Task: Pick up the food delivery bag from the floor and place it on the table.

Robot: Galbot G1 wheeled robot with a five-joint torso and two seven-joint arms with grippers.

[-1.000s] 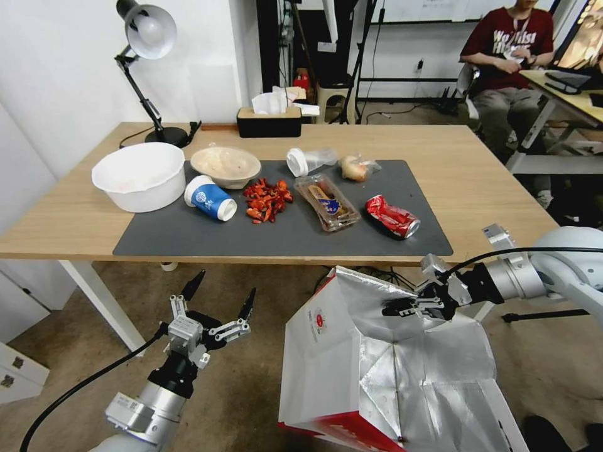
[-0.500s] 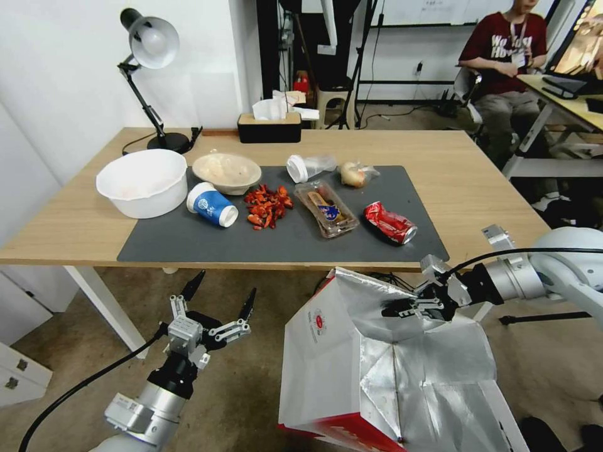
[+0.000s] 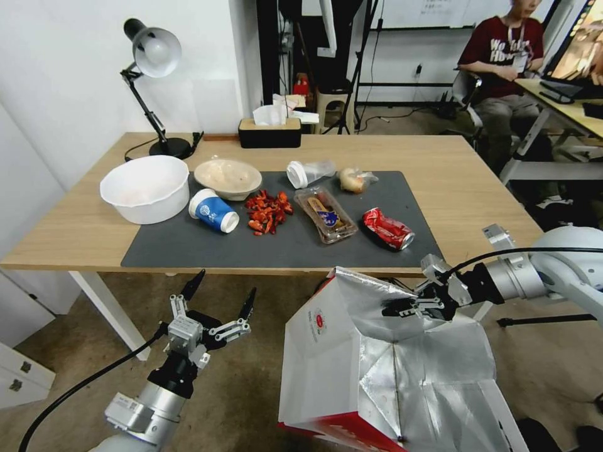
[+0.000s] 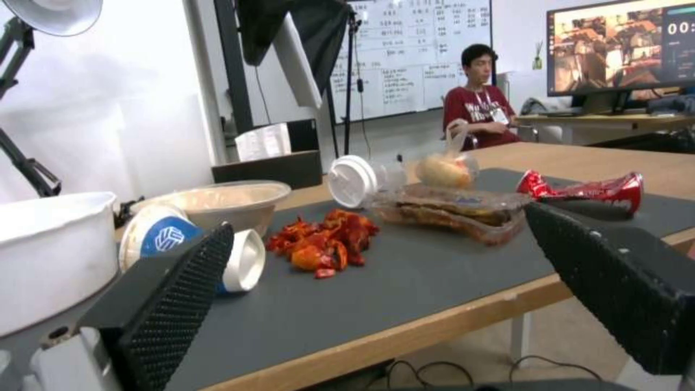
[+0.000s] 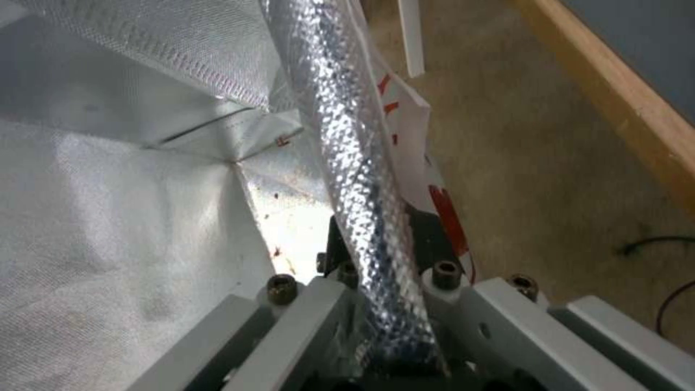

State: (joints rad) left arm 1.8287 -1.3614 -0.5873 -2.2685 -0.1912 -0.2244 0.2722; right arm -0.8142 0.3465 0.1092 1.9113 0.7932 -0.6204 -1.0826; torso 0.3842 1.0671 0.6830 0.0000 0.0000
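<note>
Below the surface's (image 3: 477, 188) front edge, the right gripper (image 3: 402, 307) has its fingers clamped on the bag's (image 3: 352, 364) foil rim, holding it open-topped, apparently just off the floor (image 3: 251, 402), for lifting. Left of the bag, the left gripper (image 3: 220, 304) waits, fingers apart.

Even, bright indoor light fills the room, with soft shadow under the table (image 3: 477, 188). The bag's foil lining (image 5: 130, 217) glares white in the right wrist view. The left wrist view is soft and hazy; the head view bows at its edges.
</note>
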